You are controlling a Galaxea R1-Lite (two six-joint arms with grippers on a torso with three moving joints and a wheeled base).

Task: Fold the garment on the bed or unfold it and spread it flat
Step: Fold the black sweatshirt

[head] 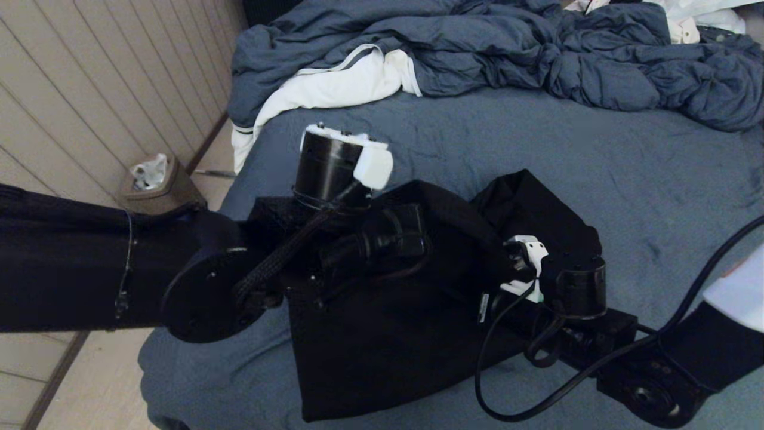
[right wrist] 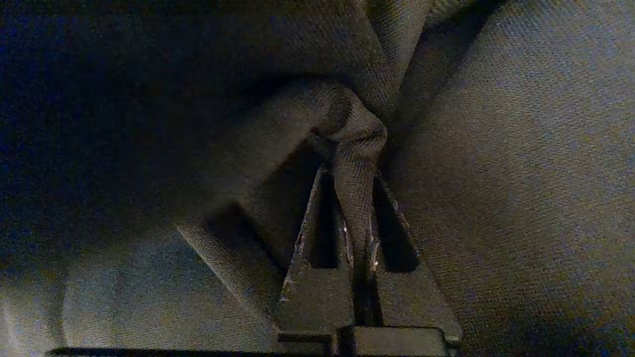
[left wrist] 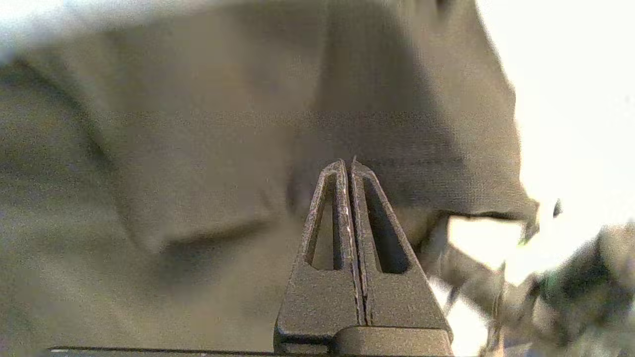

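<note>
Both our arms are over the black hoodie on the bed.

From the head view, we see the hoodie lying bunched on the near part of the bed, with our left arm across its left side and our right arm at its right edge; a rumpled duvet and a white cloth sit at the far side. In the left wrist view, our left gripper has its fingers pressed together with nothing between them, the hoodie's fabric right behind. In the right wrist view, our right gripper pinches a fold of the hoodie just above the sheet.
</note>
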